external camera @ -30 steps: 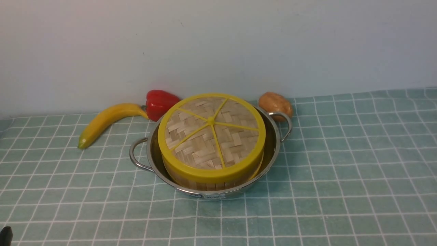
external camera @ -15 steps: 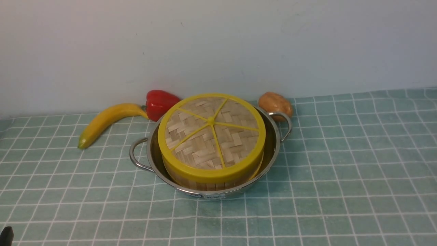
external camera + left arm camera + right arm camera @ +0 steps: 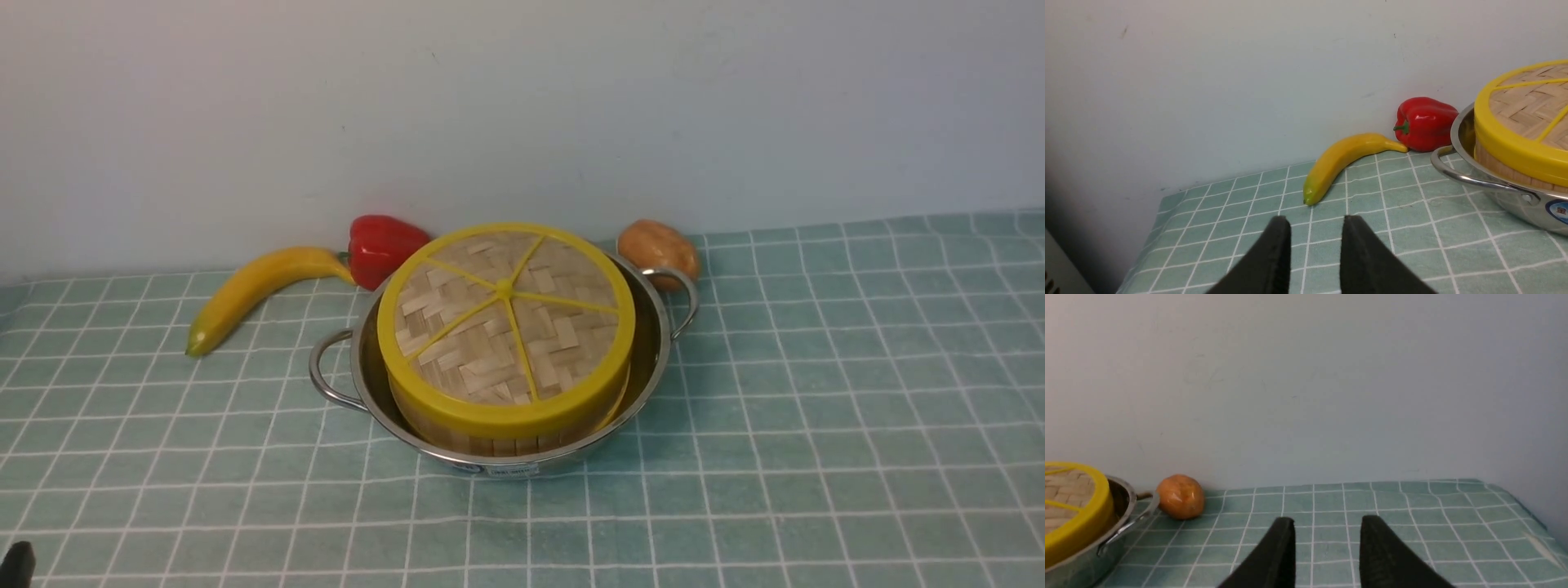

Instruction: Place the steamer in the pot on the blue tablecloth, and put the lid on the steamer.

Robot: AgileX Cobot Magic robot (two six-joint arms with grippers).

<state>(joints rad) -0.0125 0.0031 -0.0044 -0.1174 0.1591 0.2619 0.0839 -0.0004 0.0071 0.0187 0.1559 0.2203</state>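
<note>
Steamer (image 3: 498,437) sits inside pot (image 3: 653,343) on blue tablecloth (image 3: 816,408), lid (image 3: 506,322) flat on top, rim seated; stack looks done. My left gripper (image 3: 1315,228) and right gripper (image 3: 1327,528) well apart from pot, fingers spread, holding nothing.

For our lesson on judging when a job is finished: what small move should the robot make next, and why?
Probably none beyond keeping both arms back. The lid already sits on the steamer, which sits inside the pot on the blue tablecloth. The left tool and right tool are open, empty and clear.
</note>
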